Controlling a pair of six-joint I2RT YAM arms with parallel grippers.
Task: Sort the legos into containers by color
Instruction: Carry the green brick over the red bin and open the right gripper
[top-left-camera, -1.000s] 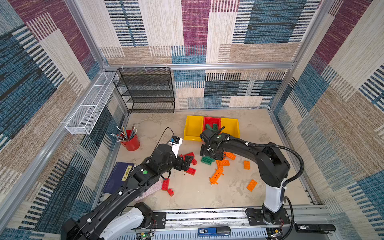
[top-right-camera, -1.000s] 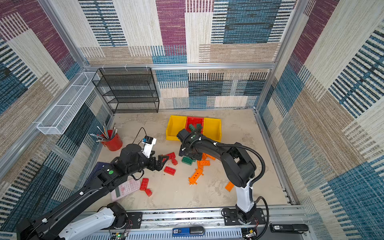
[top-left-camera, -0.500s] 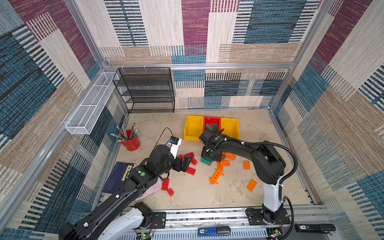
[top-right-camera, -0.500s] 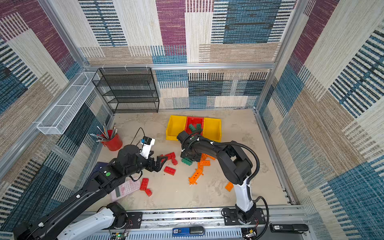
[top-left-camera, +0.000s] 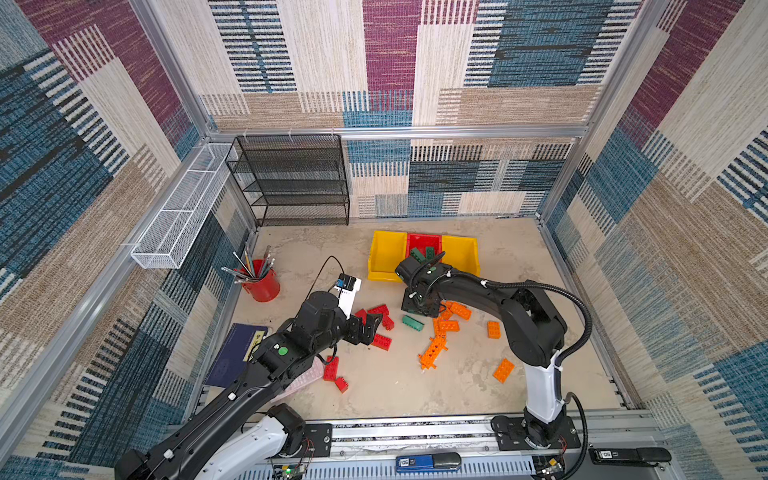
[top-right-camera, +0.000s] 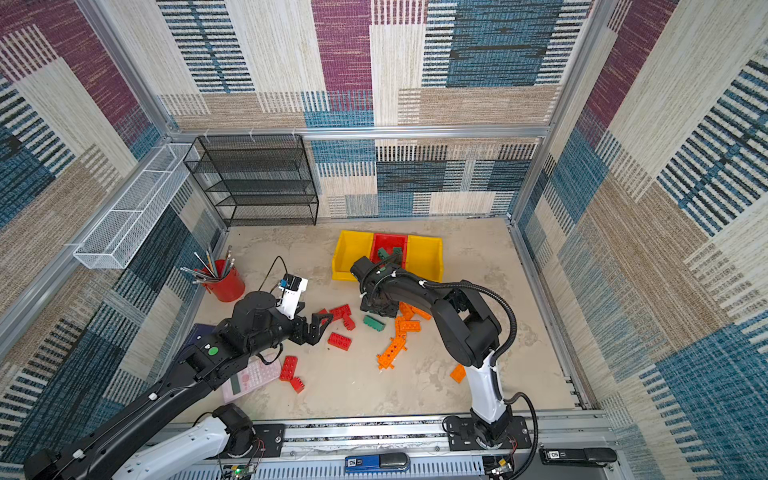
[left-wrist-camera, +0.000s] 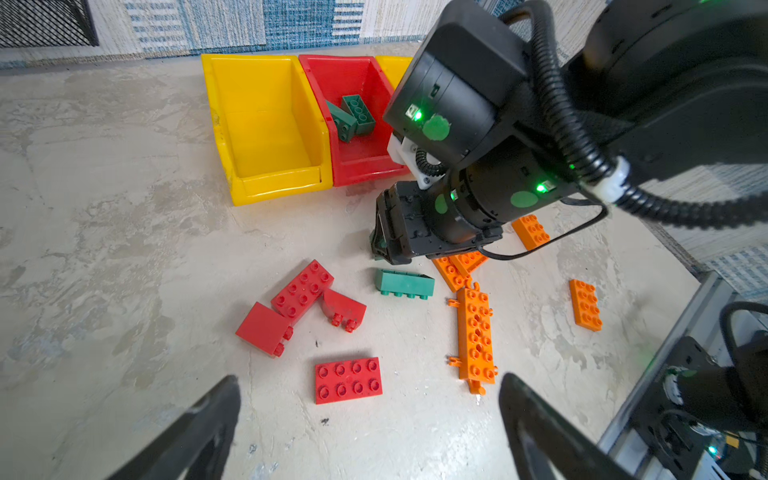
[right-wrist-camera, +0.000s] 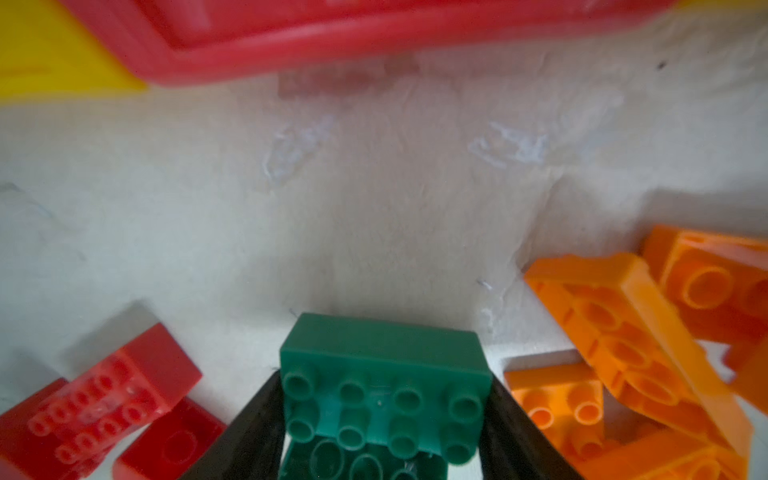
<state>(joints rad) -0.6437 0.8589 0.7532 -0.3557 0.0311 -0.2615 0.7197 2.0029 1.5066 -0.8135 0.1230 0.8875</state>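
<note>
Nearest the rail, two red bricks (top-left-camera: 331, 368) lie on the counter (top-left-camera: 415, 399) beside the left arm. The left jaws hang wide open just over a flat red brick (left-wrist-camera: 348, 380), gripping nothing. Beyond it, a long orange beam (left-wrist-camera: 476, 336) and a loose green brick (left-wrist-camera: 405, 282) on its side lie among other orange pieces. The right jaws press both sides of a second green brick (right-wrist-camera: 382, 390) down near the counter, just in front of the red bin (left-wrist-camera: 361, 170). That bin stands between two yellow bins (left-wrist-camera: 266, 124) and holds two dark green bricks (left-wrist-camera: 353, 114).
</note>
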